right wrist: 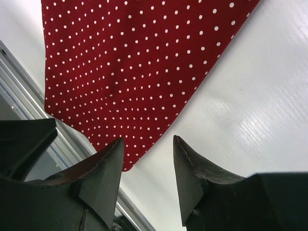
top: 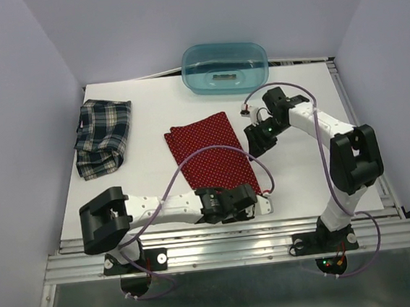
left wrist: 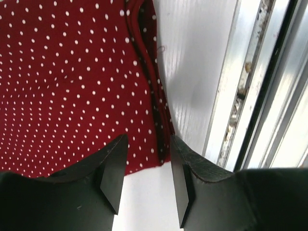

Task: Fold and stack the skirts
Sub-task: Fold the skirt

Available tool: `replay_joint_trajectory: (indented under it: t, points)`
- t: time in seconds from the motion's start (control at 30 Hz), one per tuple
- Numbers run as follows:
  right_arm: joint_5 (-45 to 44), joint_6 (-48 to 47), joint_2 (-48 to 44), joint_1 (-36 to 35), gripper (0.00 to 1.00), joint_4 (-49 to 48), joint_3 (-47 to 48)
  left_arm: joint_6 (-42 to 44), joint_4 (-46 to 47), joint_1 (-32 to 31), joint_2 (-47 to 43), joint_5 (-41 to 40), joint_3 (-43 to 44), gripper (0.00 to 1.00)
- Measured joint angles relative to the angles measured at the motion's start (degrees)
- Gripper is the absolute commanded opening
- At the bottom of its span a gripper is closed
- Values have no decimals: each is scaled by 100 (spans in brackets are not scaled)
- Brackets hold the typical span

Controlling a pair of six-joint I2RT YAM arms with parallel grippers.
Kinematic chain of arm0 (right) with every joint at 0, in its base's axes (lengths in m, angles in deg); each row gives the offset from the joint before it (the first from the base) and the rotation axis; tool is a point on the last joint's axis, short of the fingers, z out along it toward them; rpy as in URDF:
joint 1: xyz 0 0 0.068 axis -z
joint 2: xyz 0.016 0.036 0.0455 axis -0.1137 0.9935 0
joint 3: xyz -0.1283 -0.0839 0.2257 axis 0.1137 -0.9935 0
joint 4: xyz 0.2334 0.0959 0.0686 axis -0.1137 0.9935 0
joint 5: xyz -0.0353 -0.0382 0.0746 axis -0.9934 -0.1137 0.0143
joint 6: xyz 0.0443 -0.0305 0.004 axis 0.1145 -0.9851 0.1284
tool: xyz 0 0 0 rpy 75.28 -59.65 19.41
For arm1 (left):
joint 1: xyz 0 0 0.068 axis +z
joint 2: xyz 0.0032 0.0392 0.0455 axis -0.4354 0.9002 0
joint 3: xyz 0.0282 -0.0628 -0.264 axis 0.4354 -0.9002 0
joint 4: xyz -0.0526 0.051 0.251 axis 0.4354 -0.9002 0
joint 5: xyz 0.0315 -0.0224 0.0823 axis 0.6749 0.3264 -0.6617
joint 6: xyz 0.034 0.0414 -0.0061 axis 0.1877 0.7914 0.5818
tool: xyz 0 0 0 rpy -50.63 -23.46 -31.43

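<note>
Pale lilac walls are enclosing a white table (top: 149,101), with an aluminium rail (top: 236,248) running along its near edge at the bottom of the top view.

At the upper left of the table, the plaid skirt (top: 103,136) is lying folded in a roughly rectangular bundle, well apart from everything else.

Near the middle of the frame, the red skirt (top: 209,157) is lying flat, spreading from upper left to lower right. It is widening toward its lower end.

Above it, at the top centre, a translucent teal tub (top: 192,75) is sitting against the back wall, near the red cloth's upper edge but apart from it.

Right of centre and low in the frame, the left gripper (top: 257,203) is reaching across to the lower right corner of the red skirt. In the left wrist view its jaws are standing released (left wrist: 147,180), with the skirt's hemmed edge (left wrist: 154,96) running into the gap between them and the rail (left wrist: 250,72) passing on the right. Whether the fingers are touching the cloth cannot be told.

Slightly higher, the right gripper (top: 256,140) is hanging just beside the skirt's right edge. The right wrist view shows it released too (right wrist: 148,173), spread over bare table, with the dotted cloth (right wrist: 130,62) filling the upper left.
</note>
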Motion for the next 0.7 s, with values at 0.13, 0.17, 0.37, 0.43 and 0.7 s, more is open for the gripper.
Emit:
replay_joint_trajectory:
  t: [0.13,0.17,0.37,0.43,0.7]
  points:
    - [98,9,210,0,51,-37,55,-109,149,-44,505,-111,223,50]
    - [122,17,264,0,51,-42,57,-127,164,-44,586,-105,254,50]
    - [240,24,446,-11,50,-42,313,-188,238,-44,1058,-59,361,48]
    - [278,28,505,-11,51,-61,431,-190,247,-44,1139,-33,363,48]
    - [369,44,704,-258,51,-127,544,-175,385,37,1252,177,409,29]
